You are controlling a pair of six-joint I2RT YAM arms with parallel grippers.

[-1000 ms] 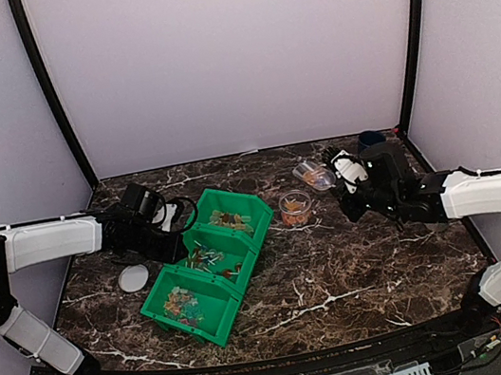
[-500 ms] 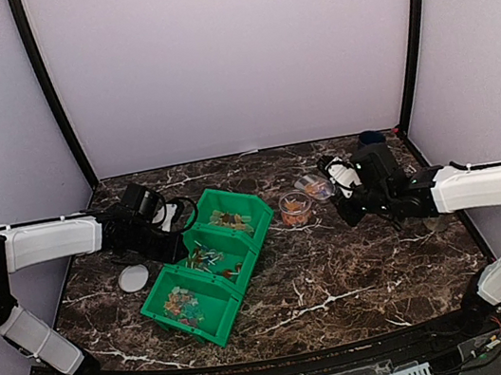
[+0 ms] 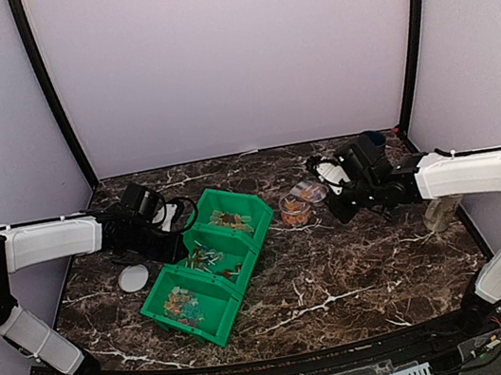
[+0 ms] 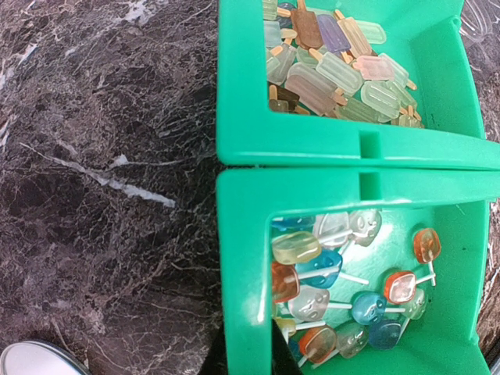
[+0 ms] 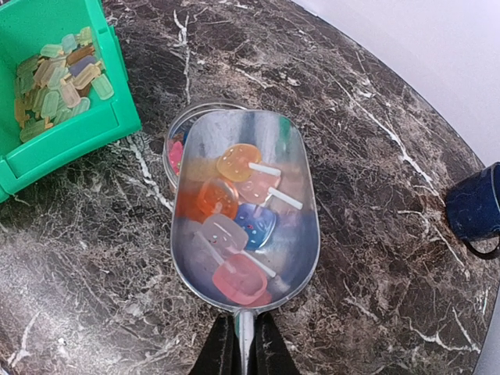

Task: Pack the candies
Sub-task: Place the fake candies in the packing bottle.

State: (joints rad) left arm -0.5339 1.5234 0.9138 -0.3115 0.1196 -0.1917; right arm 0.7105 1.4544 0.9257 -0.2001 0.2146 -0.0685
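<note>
At the far left the whitish lid lies flat on the counter, apart from everything else. The left fingers are closed at the near wall of the green bin. Whether they pinch that wall, I cannot tell. The bin's compartments hold the bulk of the candies, lollipop and ice-lolly shapes in mixed colours.

To the right of the bin stands the small clear jar, already partly filled. The right arm is plainly the nearer one. Its clear scoop hangs over the jar, the front lip across the jar's mouth, so only the jar's left rim shows past it. The scoop's long axis runs straight out from the right fingers, which are clamped on its thin handle. A good load of candies sits in its bowl, ahead of the fingers and short of the lip. Tipping the lip down along that axis looks like the next move; the jar's mouth is hardly wider than the scoop, so spills are likely. A blue mug stands well off to the right.
</note>
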